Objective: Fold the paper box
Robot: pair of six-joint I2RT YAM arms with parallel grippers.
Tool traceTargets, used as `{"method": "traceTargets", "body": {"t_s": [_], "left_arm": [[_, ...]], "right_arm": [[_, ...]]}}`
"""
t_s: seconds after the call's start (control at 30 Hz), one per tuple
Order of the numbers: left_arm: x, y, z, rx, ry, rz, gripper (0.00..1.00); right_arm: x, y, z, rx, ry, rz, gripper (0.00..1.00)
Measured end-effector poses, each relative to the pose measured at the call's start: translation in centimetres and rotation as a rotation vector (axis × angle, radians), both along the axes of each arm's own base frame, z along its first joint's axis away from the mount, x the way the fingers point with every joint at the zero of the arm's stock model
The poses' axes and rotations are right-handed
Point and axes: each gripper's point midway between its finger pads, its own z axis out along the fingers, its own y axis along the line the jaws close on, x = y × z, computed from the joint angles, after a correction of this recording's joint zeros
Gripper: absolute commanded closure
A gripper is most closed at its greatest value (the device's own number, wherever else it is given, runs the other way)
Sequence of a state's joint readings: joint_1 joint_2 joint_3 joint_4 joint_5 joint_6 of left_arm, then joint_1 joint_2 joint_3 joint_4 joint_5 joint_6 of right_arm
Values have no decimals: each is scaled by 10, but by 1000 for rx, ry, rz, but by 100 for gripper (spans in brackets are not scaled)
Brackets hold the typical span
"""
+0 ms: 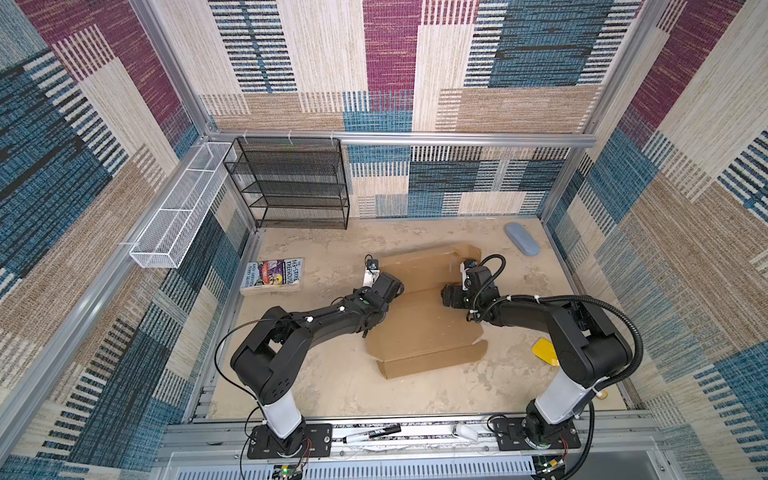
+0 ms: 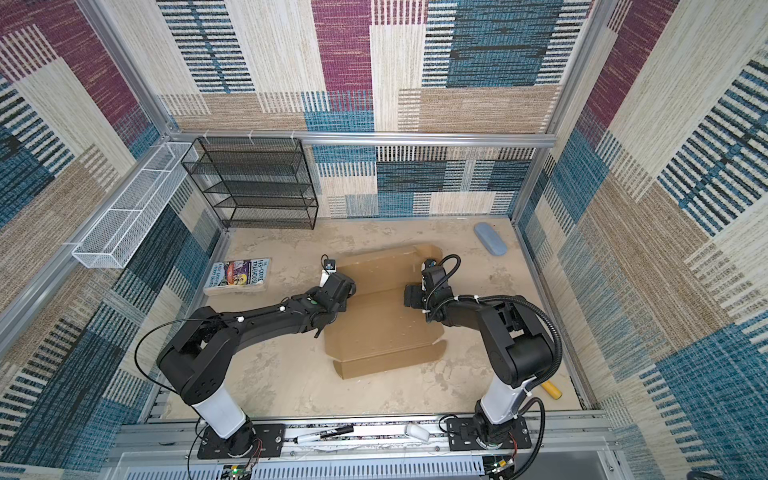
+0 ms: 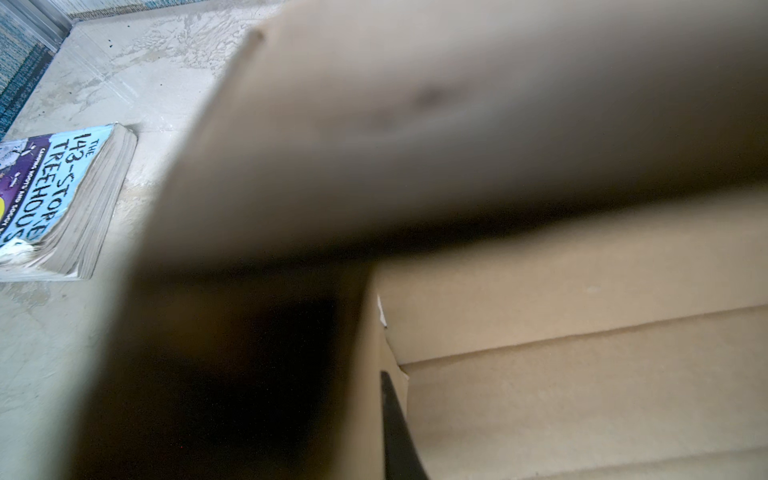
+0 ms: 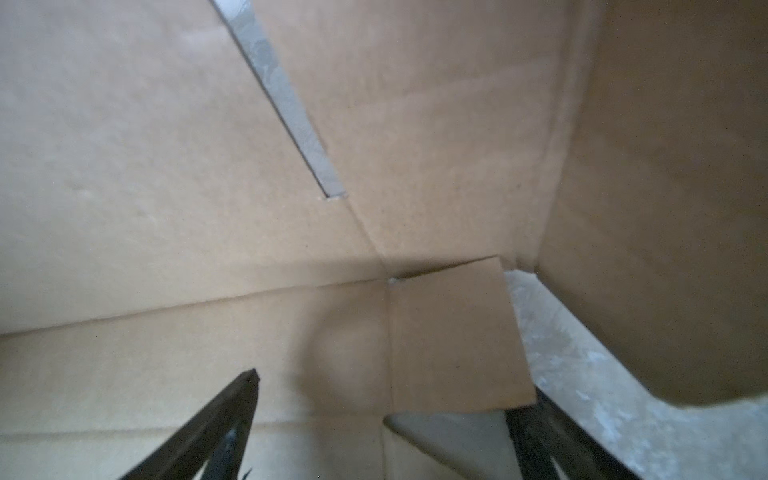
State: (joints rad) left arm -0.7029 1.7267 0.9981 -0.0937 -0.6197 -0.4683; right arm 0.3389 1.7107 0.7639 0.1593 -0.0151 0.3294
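The paper box [image 1: 424,332] [image 2: 382,332] is a brown cardboard sheet lying mid-table, its near flap folded up and its far panel raised. My left gripper [image 1: 392,287] [image 2: 345,286] sits at the sheet's left edge. In the left wrist view it [image 3: 374,386] is shut on an upright side flap of the box [image 3: 540,374]; only one dark finger [image 3: 395,428] shows. My right gripper [image 1: 448,297] [image 2: 410,297] hovers over the sheet's right part. In the right wrist view it [image 4: 386,415] is open wide above the cardboard [image 4: 166,166], with a small corner flap [image 4: 453,340] near one finger.
A colourful book [image 1: 272,276] lies left of the box. A black mesh shelf [image 1: 291,187] and a white wire basket [image 1: 178,208] stand at the back left. A blue-grey case [image 1: 522,239] lies back right, a yellow object [image 1: 544,351] by the right arm.
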Motion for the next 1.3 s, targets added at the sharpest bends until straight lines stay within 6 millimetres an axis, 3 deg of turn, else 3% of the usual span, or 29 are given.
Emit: {"method": "traceTargets", "body": {"t_s": [0.5, 0.8, 1.07, 1.3], "left_arm": [[3, -2, -2, -6, -8, 3, 100], [5, -4, -2, -17, -13, 4, 100], [5, -4, -2, -28, -15, 14, 100], [5, -4, -2, -27, -17, 16, 100]], "right_arm": [[-4, 22, 25, 62, -44, 100, 9], [-10, 50, 19, 63, -29, 184, 9], [-7, 54, 8, 51, -16, 187, 9], [-3, 56, 21, 49, -32, 184, 9]]}}
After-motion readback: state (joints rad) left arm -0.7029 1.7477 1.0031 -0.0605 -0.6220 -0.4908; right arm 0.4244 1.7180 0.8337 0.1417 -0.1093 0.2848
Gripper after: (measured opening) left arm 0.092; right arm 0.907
